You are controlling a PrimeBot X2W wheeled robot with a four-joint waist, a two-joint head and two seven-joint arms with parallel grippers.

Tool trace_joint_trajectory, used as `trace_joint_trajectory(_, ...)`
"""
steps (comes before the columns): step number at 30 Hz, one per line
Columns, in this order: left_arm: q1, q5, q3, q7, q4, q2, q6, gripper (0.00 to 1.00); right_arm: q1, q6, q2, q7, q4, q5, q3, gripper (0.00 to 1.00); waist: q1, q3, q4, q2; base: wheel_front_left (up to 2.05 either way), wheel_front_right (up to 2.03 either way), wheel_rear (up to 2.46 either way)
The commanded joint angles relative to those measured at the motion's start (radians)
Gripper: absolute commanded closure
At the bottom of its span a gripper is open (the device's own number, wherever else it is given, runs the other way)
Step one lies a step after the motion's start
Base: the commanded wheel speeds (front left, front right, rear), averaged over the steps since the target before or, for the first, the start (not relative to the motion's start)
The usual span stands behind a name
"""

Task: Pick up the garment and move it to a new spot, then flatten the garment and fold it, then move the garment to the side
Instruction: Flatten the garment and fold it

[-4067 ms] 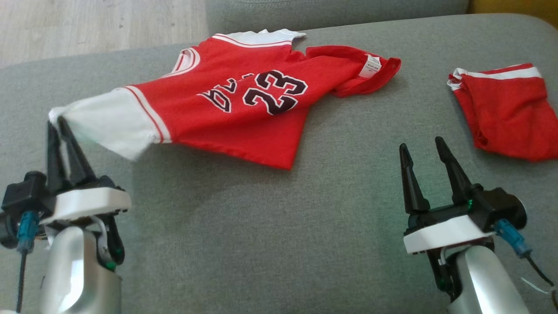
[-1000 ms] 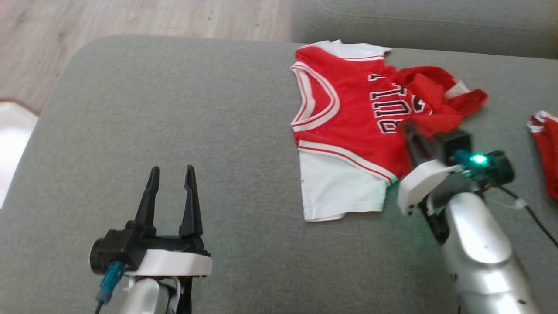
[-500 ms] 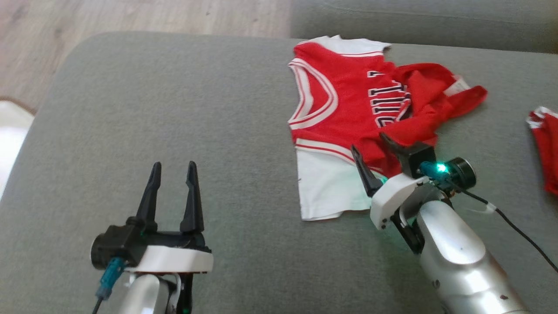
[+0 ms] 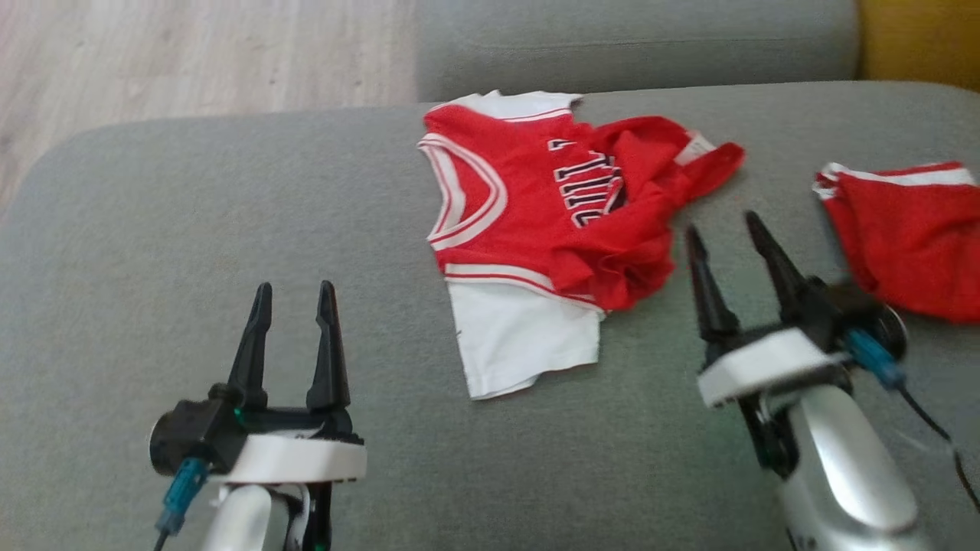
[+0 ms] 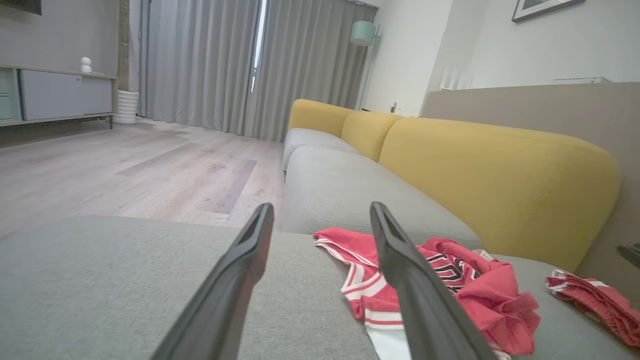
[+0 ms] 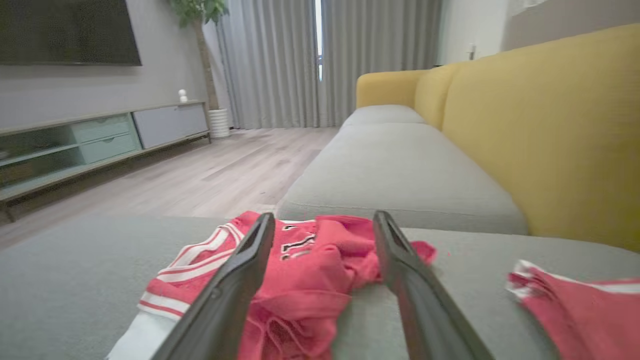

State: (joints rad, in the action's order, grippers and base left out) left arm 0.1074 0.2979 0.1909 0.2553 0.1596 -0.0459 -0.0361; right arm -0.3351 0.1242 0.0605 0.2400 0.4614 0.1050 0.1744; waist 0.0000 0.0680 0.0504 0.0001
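A red jersey [image 4: 536,229] with white trim and dark lettering lies on a grey sofa seat [image 4: 191,229], toward the far middle of the cushion. Its white sleeve points to the near edge and lies flat. Its right half is bunched and folded over itself, covering part of the lettering.

The right pincer [image 4: 720,222] stands just beside that rumpled edge, its two dark fingers spread apart and grasping nothing. The left pincer [image 4: 295,291] sits well apart from the jersey at the near left, over bare cushion, fingers likewise released and empty.

A second red garment [image 4: 911,237] with a white band lies at the far right of the seat, apart from the jersey. Beyond the cushion are a wooden floor [image 4: 191,53] and a yellow backrest [image 5: 500,165].
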Motion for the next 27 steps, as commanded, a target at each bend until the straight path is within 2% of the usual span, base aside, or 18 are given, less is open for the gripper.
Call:
trace_joint_trajectory(1, 0.010, 0.000, -0.032, 0.006, -0.035, -0.004, -0.003, 0.00, 0.022, 0.007, -0.010, 0.015, -0.067, 0.005, -0.010, 0.00, 0.0000, -0.016, -0.033, -0.0001, 0.00, 0.00, 0.00)
trace_joint_trajectory(10, 0.000, 0.004, -0.012, 0.006, -0.030, -0.004, -0.010, 0.00, 0.194, 0.007, -0.010, 0.021, -0.182, 0.012, -0.102, 0.00, 0.0000, -0.018, -0.097, -0.0001, 0.00, 0.00, 0.00)
trace_joint_trajectory(15, 0.007, 0.002, -0.007, 0.006, -0.027, -0.004, -0.011, 0.00, 0.203, 0.007, -0.010, 0.022, -0.209, 0.024, -0.092, 0.00, 0.0000, -0.012, -0.111, -0.0001, 0.00, 0.00, 0.00)
trace_joint_trajectory(27, 0.023, 0.005, 0.031, 0.006, -0.005, -0.004, -0.014, 0.00, 0.195, 0.007, -0.010, 0.022, -0.219, 0.032, -0.109, 0.00, 0.0000, 0.007, -0.096, -0.0001, 0.00, 0.00, 0.00)
